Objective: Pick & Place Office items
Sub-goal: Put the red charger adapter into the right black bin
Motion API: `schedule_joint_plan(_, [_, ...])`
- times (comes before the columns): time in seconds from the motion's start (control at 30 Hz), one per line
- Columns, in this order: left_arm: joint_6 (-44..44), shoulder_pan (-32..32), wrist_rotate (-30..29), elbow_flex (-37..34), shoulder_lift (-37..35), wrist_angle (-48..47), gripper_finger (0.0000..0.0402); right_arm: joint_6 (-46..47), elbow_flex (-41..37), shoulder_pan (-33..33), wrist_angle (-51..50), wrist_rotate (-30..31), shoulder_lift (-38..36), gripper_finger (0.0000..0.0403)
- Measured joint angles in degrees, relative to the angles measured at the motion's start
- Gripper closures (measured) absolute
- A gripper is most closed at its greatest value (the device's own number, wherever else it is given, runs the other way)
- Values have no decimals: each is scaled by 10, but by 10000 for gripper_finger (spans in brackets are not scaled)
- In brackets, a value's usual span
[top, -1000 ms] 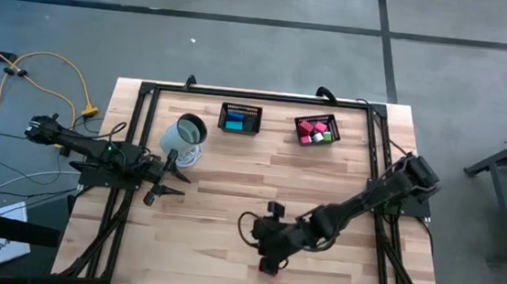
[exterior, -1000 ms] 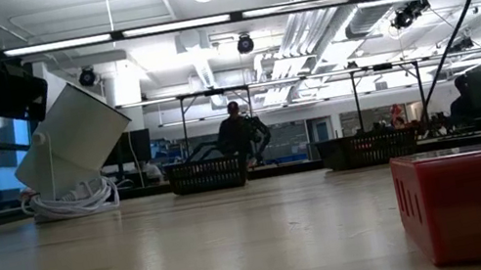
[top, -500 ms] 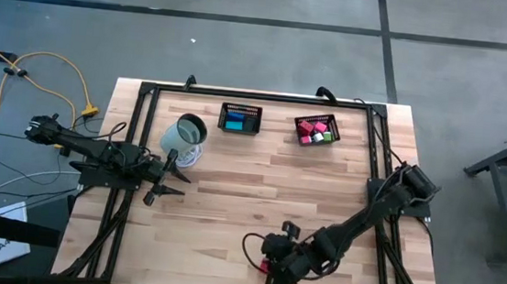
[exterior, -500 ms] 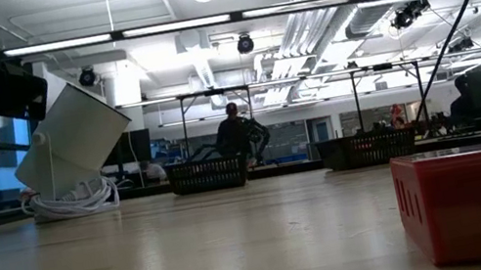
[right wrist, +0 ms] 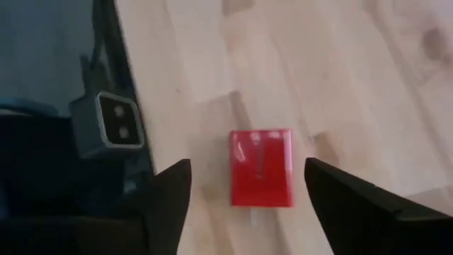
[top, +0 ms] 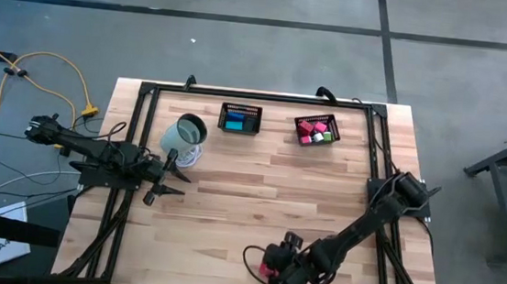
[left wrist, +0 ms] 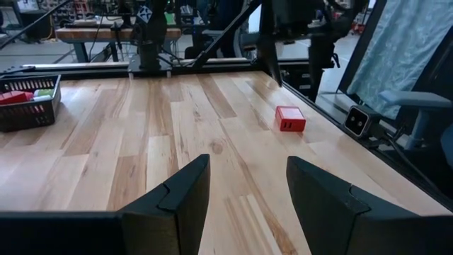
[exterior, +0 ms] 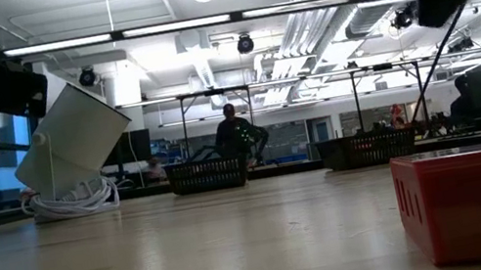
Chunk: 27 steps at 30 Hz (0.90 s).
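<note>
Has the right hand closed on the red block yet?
No. In the right wrist view the small red rectangular block lies on the wooden table between the right hand's open fingers, untouched.

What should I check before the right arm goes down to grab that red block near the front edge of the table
1. Right gripper open: ok, its fingers stand apart in the right wrist view.
2. Red block lined up between the fingers: ok, it sits roughly centred in the gap.
3. Block free of neighbours: ok, bare wood around it in the left wrist view.
4. Height above the block: still several centimetres; no contact visible yet.
5. Small camera unit at the table edge clear of the fingers: cannot tell, it sits near one finger.
6. Left gripper out of the way: ok, open and far across the table.
</note>
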Motion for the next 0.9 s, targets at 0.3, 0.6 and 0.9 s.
schedule_joint_plan(0.3, [0,0,0,0,0,3,221,-51,0,17,1,10,33,120])
schedule_joint_plan(0.6, [0,0,0,0,0,4,221,-48,0,22,14,30,48,119])
schedule_joint_plan(0.9, [0,0,0,0,0,4,221,-29,0,16,20,39,70,119])
